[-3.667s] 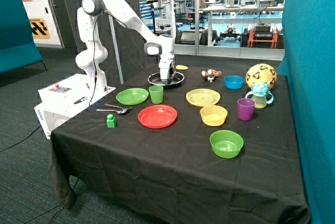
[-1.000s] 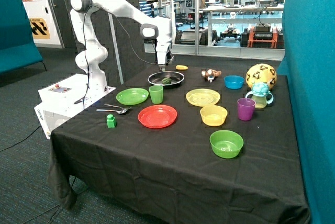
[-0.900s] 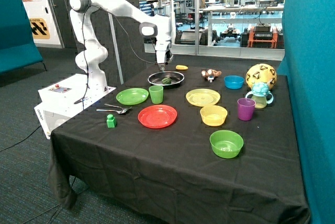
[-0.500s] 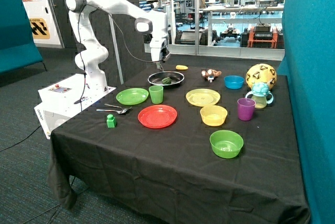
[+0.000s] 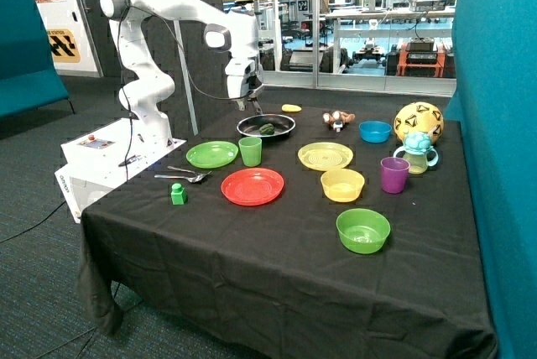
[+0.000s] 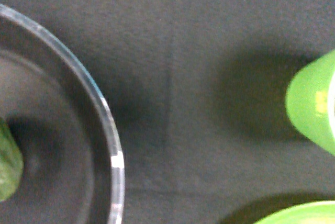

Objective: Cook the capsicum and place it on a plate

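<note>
Capsicum (image 5: 266,129) lying in the dark pan (image 5: 266,127) on the black counter (image 5: 285,233), hand (image 5: 244,104) raised above the pan's edge — finger spacing indiscernible, green plate (image 5: 212,154) bare — beside a green cup (image 5: 250,151).

White jointed arm (image 5: 172,8) with dark joint caps.

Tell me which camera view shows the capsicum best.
The outside view: the capsicum shows whole, lying in the dark pan, with the gripper raised beside it. The wrist view catches only a sliver of it inside the pan rim.
</note>
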`<state>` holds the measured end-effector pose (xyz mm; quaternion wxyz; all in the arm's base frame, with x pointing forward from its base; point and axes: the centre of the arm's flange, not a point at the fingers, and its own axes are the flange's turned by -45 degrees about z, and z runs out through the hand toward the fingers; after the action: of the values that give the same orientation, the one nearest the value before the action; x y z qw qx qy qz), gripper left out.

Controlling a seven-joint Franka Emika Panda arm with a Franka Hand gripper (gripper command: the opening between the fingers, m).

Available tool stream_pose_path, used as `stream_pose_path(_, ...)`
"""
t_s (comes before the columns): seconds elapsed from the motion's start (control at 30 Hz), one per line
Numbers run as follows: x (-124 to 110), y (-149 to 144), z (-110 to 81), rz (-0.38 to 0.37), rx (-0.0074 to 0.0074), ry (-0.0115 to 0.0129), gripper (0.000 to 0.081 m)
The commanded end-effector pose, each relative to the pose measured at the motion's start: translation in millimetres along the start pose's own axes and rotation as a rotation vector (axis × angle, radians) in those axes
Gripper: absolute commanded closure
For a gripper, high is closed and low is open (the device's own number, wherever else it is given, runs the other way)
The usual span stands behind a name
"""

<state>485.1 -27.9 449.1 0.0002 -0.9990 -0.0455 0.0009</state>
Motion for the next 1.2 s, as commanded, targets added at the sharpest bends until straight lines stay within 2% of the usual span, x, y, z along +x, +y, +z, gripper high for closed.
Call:
stream_pose_path(0.0, -13.6, 31.3, -5.5, 0.010, -0.0004, 0.0018, 0.0047)
stream_pose_path(0.13, -18.6, 30.3, -5.1, 0.004, -0.0004, 0.0018, 0.0041)
stream_pose_path(0.43, -30.9, 4.7, 2.2, -0.142, -0.0006, 0.0017, 0.0031)
stream_pose_path(0.77, -33.1, -30.0, 9.5, -0.254, -0.0007, 0.0017, 0.0031)
stream_pose_path(1.03, -34.7, -50.6, 15.3, -0.300, -0.0007, 0.0017, 0.0025)
stream_pose_path(1.17, -34.4, -63.3, 19.6, -0.330, -0.0007, 0.0017, 0.0089)
